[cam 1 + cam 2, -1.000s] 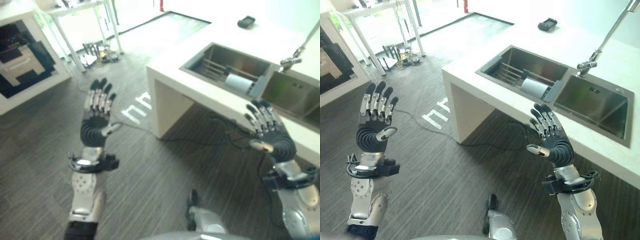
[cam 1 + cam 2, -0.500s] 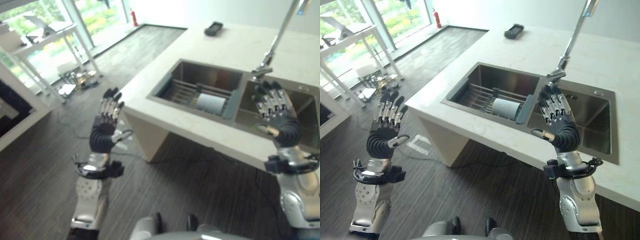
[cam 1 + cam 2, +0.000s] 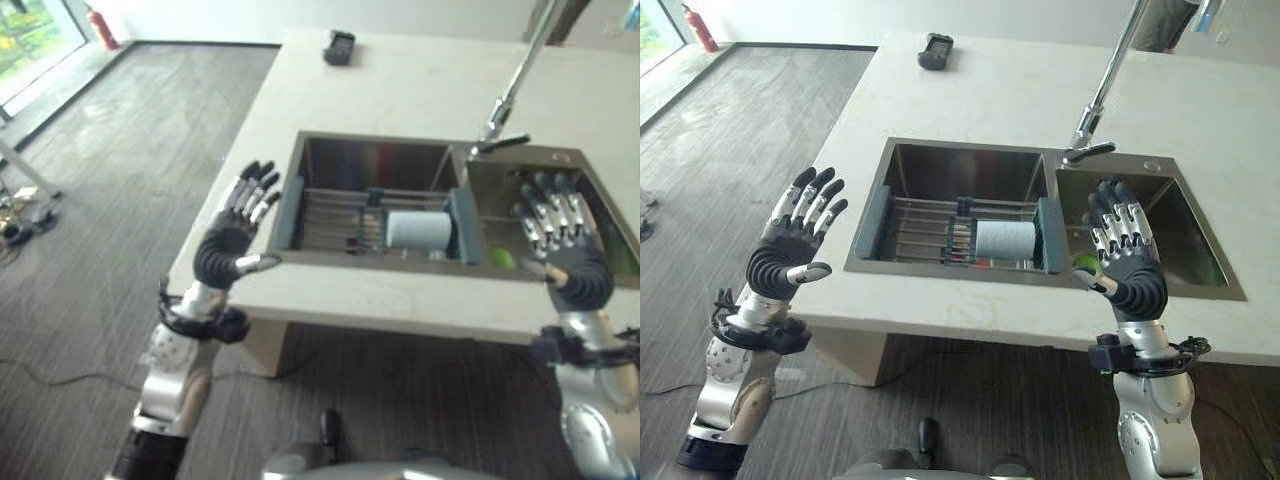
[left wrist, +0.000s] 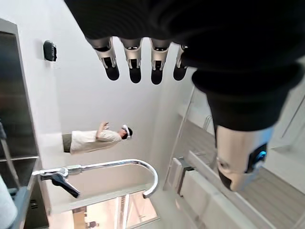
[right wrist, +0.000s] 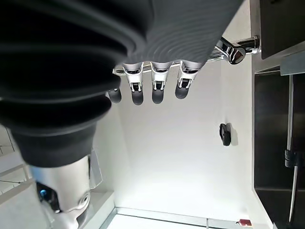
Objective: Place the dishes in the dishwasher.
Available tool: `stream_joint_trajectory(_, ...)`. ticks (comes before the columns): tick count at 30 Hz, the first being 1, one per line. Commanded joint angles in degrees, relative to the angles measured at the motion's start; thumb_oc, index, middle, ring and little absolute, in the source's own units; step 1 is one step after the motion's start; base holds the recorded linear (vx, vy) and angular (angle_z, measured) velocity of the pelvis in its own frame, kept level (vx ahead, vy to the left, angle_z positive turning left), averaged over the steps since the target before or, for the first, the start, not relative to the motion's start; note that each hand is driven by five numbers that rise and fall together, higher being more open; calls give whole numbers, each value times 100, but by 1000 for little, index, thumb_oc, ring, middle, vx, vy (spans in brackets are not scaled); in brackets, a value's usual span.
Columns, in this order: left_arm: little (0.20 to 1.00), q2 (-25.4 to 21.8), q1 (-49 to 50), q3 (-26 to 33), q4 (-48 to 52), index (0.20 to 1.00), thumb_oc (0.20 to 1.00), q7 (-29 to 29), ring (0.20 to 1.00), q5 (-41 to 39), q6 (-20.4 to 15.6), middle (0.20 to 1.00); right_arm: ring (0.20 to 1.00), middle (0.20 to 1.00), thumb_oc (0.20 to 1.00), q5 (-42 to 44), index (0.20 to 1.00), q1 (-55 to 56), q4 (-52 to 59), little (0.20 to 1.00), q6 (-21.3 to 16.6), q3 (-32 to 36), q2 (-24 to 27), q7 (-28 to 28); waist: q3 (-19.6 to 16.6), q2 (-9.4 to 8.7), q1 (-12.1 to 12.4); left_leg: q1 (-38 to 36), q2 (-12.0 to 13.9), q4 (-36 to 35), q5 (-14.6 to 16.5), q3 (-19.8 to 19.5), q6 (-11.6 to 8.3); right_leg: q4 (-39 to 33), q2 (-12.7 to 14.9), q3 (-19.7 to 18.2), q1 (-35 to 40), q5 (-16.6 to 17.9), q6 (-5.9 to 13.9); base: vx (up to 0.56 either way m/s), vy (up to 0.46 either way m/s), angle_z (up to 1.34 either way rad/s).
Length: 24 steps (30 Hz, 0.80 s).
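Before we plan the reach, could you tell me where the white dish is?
In the eye views, the white dish lies on the rack in the left sink basin, near the divider.

Even, bright daylight; the white countertop [image 3: 970,90] glares pale near the faucet [image 3: 1102,85]. Sink basins [image 3: 960,175] lie in shadow. Left-eye view is softer, slightly blurred throughout.

Double sink [image 3: 330,160] set in a white counter [image 3: 400,85]; its near-left basin holds a wire rack [image 3: 340,215] with a white cylindrical dish [image 3: 418,230] lying on it. Left hand [image 3: 232,240] raised, fingers straight, at the sink's left edge; right hand [image 3: 565,250] likewise over the sink's right basin; a dark device [image 3: 339,46] lies on the counter beyond the sink.
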<state>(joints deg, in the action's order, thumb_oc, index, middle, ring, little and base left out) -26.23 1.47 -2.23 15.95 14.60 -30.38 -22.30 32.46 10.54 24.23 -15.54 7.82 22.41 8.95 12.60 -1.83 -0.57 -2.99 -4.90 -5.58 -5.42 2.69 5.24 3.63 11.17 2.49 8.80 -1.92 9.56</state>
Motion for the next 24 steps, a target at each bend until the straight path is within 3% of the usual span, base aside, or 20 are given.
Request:
stream_joint_trajectory(1,1000,47,74,180,389,1000,1000,214,1000,-77,-207,1000,1000,1000,1000,-159,1000,-407,2,1000,-222,88,185,-193,-463,87,132,139,332,101,433,-453,-368,801,-524,139,-284,-291,-109,69,117,-20)
stream_joint_trajectory(4,1000,59,61,190,478,1000,1000,235,1000,-78,-278,1000,1000,1000,1000,-153,1000,-461,-88,1000,-25,-35,104,-161,-417,94,136,19,291,70,497,-372,-327,1352,-606,448,-675,-238,-139,53,66,-14)
stream_joint_trajectory(7,1000,31,61,228,543,1000,1000,135,1000,138,-513,1000,1000,1000,1000,-49,1000,-523,-115,1000,124,-156,97,-67,-389,127,169,-114,344,58,575,-153,-386,895,-603,896,-707,-339,-219,83,-52,-73)
stream_joint_trajectory(9,1000,-55,12,261,575,1000,1000,24,1000,415,-711,1000,1000,1000,1000,82,1000,-592,-118,1000,133,-202,132,67,-363,105,97,-271,376,58,704,116,-454,251,-494,1125,-758,-25,-162,156,-178,-95)
stream_joint_trajectory(12,1000,-135,-36,313,579,1000,1000,-296,1000,971,-664,1000,1000,1000,1000,-22,1000,-685,-97,1000,158,-278,175,194,-371,112,3,-401,439,58,810,310,-468,29,-446,1045,-785,142,-109,133,-197,-25)
stream_joint_trajectory(18,1000,-117,54,341,691,1000,1000,-331,1000,885,-576,1000,1000,1000,1000,270,1000,-558,-74,1000,274,-211,204,84,-527,89,-143,-554,478,197,928,616,-529,-630,-604,988,-427,299,-205,162,-265,-3)
stream_joint_trajectory(19,1000,-63,110,347,706,1000,1000,-98,1000,595,-439,1000,1000,1000,1000,163,1000,-490,-77,1000,274,-237,157,142,-523,72,-166,-450,496,570,1045,717,-619,-771,-592,1043,-348,341,-252,123,-266,-2)
stream_joint_trajectory(21,1000,-71,131,348,719,1000,1000,-207,1000,705,-465,1000,1000,1000,1000,46,1000,-454,-47,1000,305,-224,204,209,-500,5,-182,-268,438,1249,1249,676,-664,-795,-533,1015,-355,360,-318,82,-204,8)
stream_joint_trajectory(22,1000,-76,201,394,733,1000,1000,-313,1000,894,-491,1000,1000,1000,1000,20,1000,-407,-33,1000,297,-184,297,292,-447,-33,-149,34,367,2008,1197,419,-753,-786,-503,974,-351,373,-379,49,-117,15)
stream_joint_trajectory(23,1000,-76,253,452,728,1000,1000,-411,1000,1098,-524,1000,1000,1000,1000,6,1000,-390,-15,1000,305,-129,370,303,-402,-37,-121,232,392,2310,1094,314,-833,-778,-490,975,-341,387,-403,59,-41,10)
stream_joint_trajectory(24,1000,-121,247,525,665,1000,1000,-622,1000,1570,-425,1000,1000,1000,1000,59,1000,-520,-57,1000,354,-88,500,166,-357,-1,-99,284,560,1961,1143,352,-864,-762,-479,996,-330,372,-364,63,92,-9)
